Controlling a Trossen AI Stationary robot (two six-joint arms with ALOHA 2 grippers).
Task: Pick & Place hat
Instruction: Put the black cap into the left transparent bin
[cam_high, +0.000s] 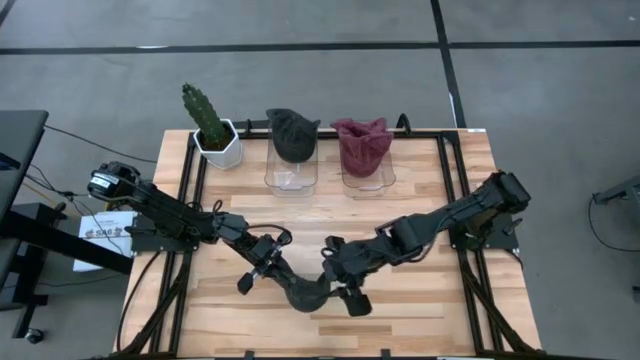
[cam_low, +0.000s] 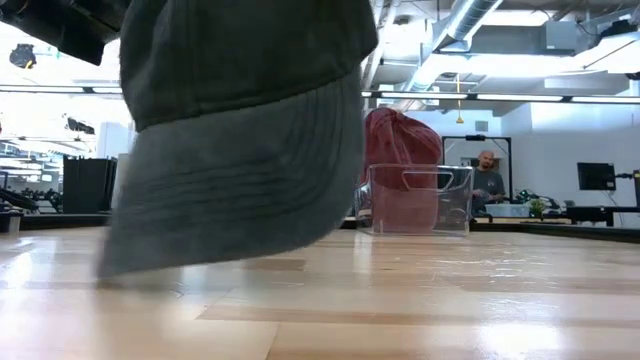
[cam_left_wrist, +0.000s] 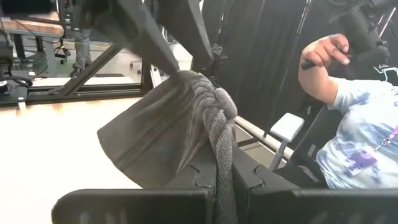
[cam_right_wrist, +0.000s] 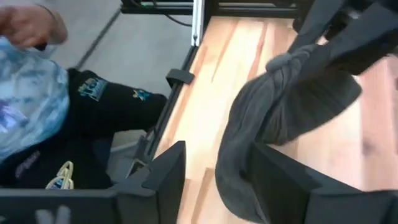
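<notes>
Hat (cam_high: 305, 291) hangs between grippers: left gripper (cam_high: 262, 262) pinches bunched fabric to lift it; right gripper (cam_high: 342, 285) beside it, fingers spread, cloth between.

A potted cactus (cam_high: 205, 115) in a white faceted pot (cam_high: 220, 146) stands at the far left corner of the wooden desk (cam_high: 420, 300). The floor (cam_high: 560, 100) around the desk is grey, crossed by dark lines. A black stand (cam_high: 20, 190) sits off the desk's left side, with a white label (cam_high: 100, 232) lying beside it. Across the room, a person (cam_low: 487, 180) sits behind a bench. Close to the desk's edge, another person in a pale blue patterned shirt (cam_left_wrist: 367, 149) raises a hand (cam_left_wrist: 323, 56).
</notes>
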